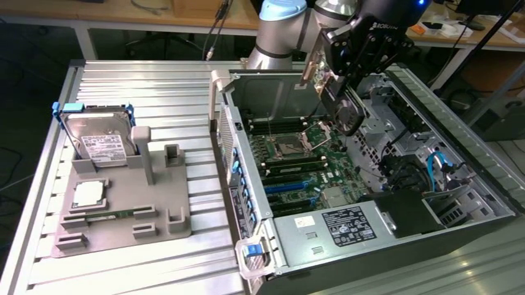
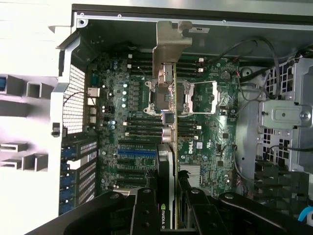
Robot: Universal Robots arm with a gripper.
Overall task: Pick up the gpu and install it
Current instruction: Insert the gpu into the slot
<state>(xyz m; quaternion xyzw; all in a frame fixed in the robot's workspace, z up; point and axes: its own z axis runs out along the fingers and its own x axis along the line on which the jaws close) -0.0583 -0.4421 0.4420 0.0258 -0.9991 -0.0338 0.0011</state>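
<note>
Your pincer (image 2: 167, 198), partly closed, clamps the gpu (image 2: 166, 147) edge-on; its long axis extends straight out from it, above the motherboard (image 2: 210, 122).

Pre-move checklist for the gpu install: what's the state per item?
1. Grip: gripper shut on the gpu: ok.
2. gpu over the open case, clear of the motherboard: ok.
3. Blue slots bare: ok.
4. Card edge lined up with a slot: cannot tell.
5. Blue cable away from the slots: ok.
</note>
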